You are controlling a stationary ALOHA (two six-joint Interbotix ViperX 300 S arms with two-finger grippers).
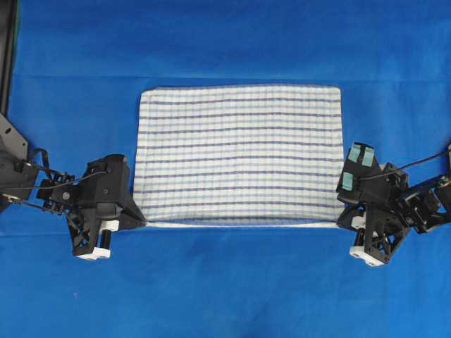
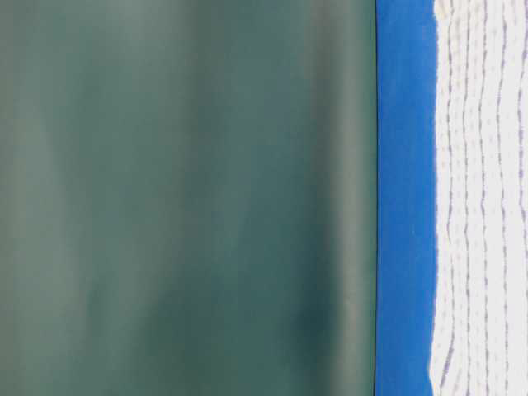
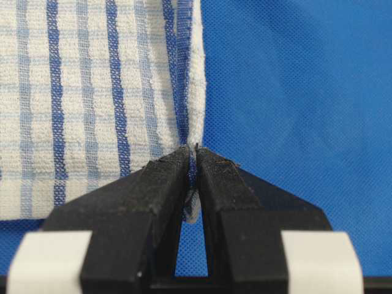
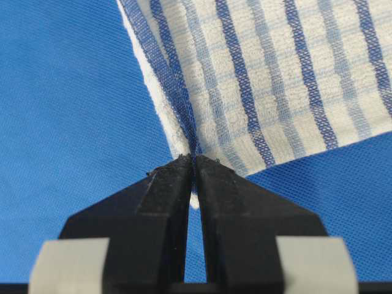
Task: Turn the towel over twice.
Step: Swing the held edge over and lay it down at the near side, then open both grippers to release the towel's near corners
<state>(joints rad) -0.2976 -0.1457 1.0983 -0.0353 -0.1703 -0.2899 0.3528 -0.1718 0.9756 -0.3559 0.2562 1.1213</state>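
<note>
The large rectangular white towel with thin blue stripes (image 1: 238, 155) lay flat on the plain blue table cover (image 1: 232, 42). The left gripper (image 3: 193, 156) was clamped tight on the towel's near left corner. The right gripper (image 4: 195, 164) pinched its near right corner just as firmly.

I can read no writing, label, brand, number or sign anywhere in my views.
</note>
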